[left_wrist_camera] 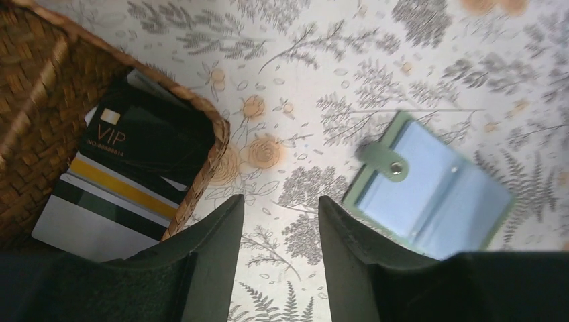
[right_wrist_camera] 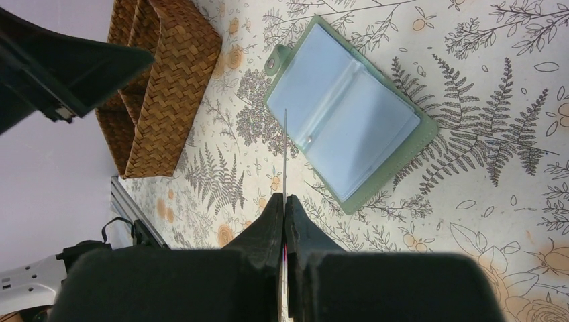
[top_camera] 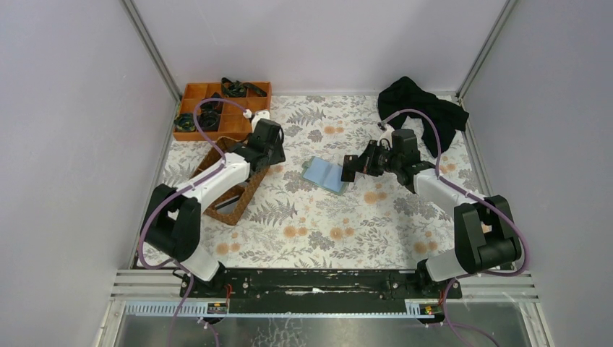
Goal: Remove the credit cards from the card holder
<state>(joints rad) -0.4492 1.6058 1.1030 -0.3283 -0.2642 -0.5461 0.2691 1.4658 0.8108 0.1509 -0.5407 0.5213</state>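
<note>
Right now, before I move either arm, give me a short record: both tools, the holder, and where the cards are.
left tool: open, empty, over the table beside the basket
right tool: shut on one card, seen edge-on
holder: open, flat on the table, inside up
basket cards: stacked in one basket compartment, black VIP card on top
far edge: orange tray on the left, black cloth on the right

Floral table [top_camera: 318, 231] bears open card holder [top_camera: 325, 175], wicker basket [top_camera: 249, 194], orange tray [top_camera: 230, 130], perhaps a black cloth [top_camera: 423, 108].
</note>
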